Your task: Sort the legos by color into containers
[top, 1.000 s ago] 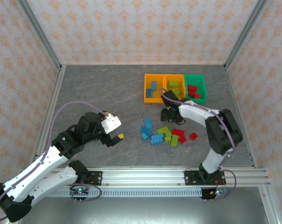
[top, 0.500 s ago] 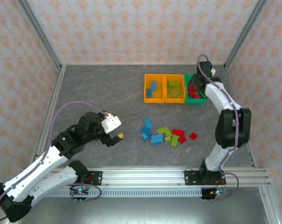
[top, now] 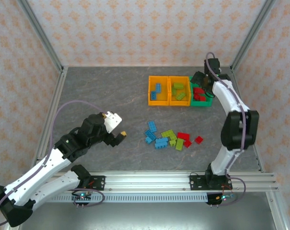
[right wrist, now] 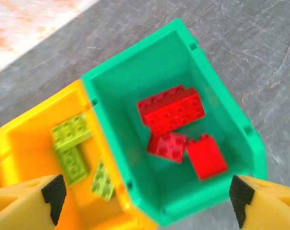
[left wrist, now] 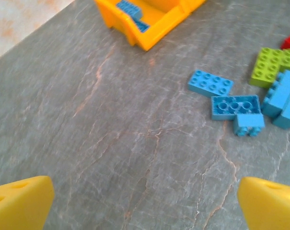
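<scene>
The right gripper hangs over the green bin, jaws wide open and empty. Red bricks lie inside it. The loose legos sit well in front of that bin. The left gripper, far left of the bin, is open too. If both arms reach for the pile, they might bump and bricks would scatter.

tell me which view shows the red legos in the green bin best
The right wrist view. It looks straight down into the green bin, so the red legos sit mid-frame with their studs clear. The top external view shows them as just a small red patch, distant and close beside the right gripper.
</scene>
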Controlling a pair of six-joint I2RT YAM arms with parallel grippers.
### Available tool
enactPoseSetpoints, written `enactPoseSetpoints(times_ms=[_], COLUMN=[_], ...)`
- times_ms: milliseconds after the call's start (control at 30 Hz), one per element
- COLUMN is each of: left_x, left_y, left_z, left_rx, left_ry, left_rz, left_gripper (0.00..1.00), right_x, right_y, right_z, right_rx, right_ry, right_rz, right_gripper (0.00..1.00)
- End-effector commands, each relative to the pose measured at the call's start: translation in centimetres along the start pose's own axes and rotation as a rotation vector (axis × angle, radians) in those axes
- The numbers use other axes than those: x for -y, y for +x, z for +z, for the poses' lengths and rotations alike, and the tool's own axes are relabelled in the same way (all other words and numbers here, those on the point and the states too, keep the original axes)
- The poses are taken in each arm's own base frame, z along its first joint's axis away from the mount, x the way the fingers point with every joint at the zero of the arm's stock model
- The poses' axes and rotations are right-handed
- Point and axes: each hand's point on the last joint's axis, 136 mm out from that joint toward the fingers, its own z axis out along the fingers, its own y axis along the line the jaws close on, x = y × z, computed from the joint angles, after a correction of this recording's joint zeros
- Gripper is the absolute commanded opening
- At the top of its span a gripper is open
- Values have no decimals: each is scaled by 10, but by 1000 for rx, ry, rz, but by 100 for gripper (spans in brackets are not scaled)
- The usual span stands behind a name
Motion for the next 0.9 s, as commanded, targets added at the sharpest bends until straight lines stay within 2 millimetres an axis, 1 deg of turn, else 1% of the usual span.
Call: enactPoseSetpoints(times_ms=[0,33,100,200,233,267,333,400,500,533,633,733,767,867], left_x=[-38,-43,-43,-29,-21,-13,9,31,62,70,85,98,102,106], left_y=[-30,-32,-36,-40,-41,-44,-45,-46,-42,-39,-33,-25,-16,0], left_z=[-10,-9,1,30,43,53,82,108,147,159,183,199,207,216], left_rx=[3,-17,-47,-111,-139,-155,-210,-261,-348,-383,-448,-500,-534,-595], left_ry=[-190,-223,-242,-223,-209,-189,-150,-104,-54,-54,-72,-79,-92,-125], left_rz=[-337,-423,-572,-757,-792,-810,-854,-895,-921,-908,-868,-847,-837,-821], left_gripper=[94,92,90,90,91,91,90,88,86,86,86,82,80,76], right_x=[-18,-23,-29,-34,-35,-35,-32,-30,-25,-20,-7,-1,0,3], right_y=[31,49,83,137,158,169,198,214,223,224,225,226,226,224], right_z=[-62,-76,-101,-128,-129,-139,-145,-150,-151,-150,-148,-148,-148,-148], right_rx=[-32,-58,-103,-185,-236,-246,-316,-342,-335,-331,-307,-295,-294,-280], right_ry=[-146,-183,-232,-284,-289,-308,-310,-323,-334,-324,-283,-270,-268,-252], right_rz=[-51,-80,-145,-234,-265,-284,-323,-338,-312,-305,-295,-290,-291,-283], right_gripper=[90,90,90,91,90,90,90,91,91,91,91,91,91,91])
